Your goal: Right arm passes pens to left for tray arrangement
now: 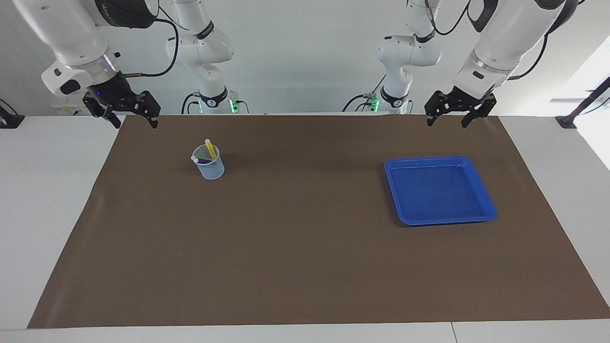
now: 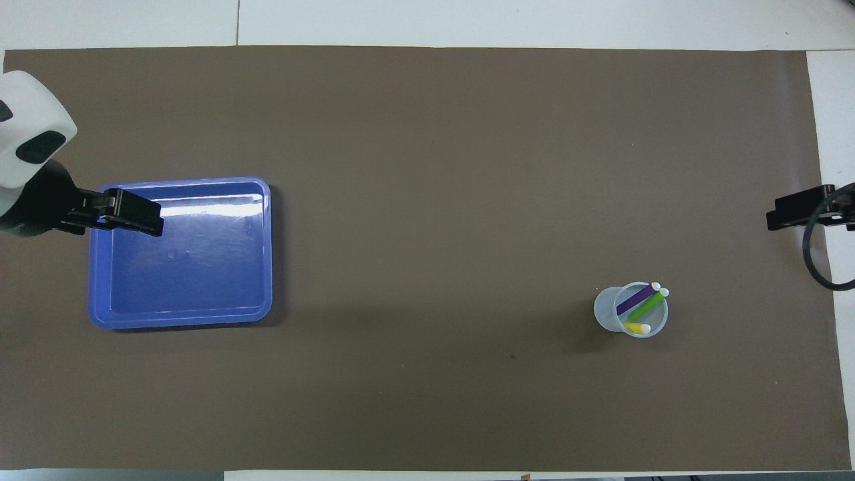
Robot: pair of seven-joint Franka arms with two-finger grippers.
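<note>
Both arms parked, nothing held. Right hand (image 1: 133, 116) hangs raised over the short edge of the brown mat (image 1: 305, 247) at the right arm's end of the counter (image 1: 47, 190); blue wrist light on, fingers spread apart and empty. In the overhead view only its black tip (image 2: 798, 210) pokes in at the edge of the frame. Left hand (image 1: 452, 115) hangs raised over the mat at the left arm's end, fingers also apart and empty; from overhead it overlaps a corner of the tray, but the facing view shows it up in the air and clear of it. All three pens sit in a small translucent cup (image 1: 209, 167) toward the right arm's end of the mat, cup upright. Yellow pen (image 2: 636, 327), purple pen (image 2: 638, 299) and green pen (image 2: 648, 307) lean against the cup wall, pale tips sticking up past the rim; in the facing view the yellow one stands tallest. Blue tray (image 1: 483, 190) lies flat on the mat toward the left arm's end, well apart from the cup, with no pens in it. The tray lies a little farther from the robots than the cup does. Neither hand is near the cup or touching anything.
</note>
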